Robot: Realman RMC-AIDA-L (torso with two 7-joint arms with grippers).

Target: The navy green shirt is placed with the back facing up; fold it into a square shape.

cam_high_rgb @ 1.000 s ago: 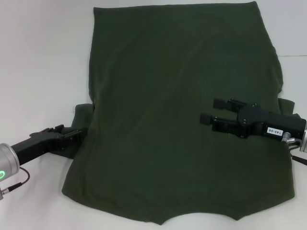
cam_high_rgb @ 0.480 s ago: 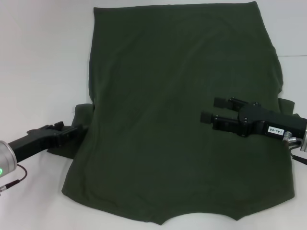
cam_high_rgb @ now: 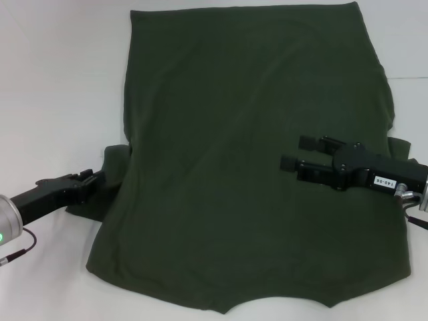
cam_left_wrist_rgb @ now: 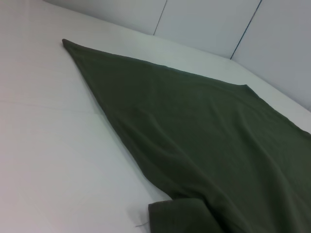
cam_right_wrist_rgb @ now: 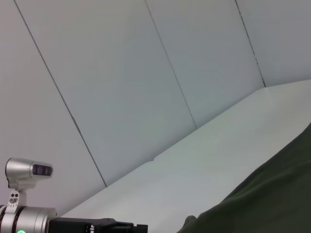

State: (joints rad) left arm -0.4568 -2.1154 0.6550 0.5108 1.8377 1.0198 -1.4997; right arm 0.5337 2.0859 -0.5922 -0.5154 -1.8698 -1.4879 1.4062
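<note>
The navy green shirt lies spread flat on the white table, with its collar toward me and its short sleeves poking out at both sides. My left gripper sits low at the outer edge of the left sleeve. That sleeve also shows as a folded lump in the left wrist view, beside the shirt. My right gripper hovers open over the shirt's right half with nothing between its fingers. The right wrist view catches the shirt and, farther off, the left gripper.
The white table extends bare to the left of the shirt and along the right edge. Pale wall panels stand behind the table. A cable hangs from my left arm near the front left corner.
My left gripper has barely moved and is closing at the outer edge of the left sleeve. The right gripper has stayed nearly still and open.
</note>
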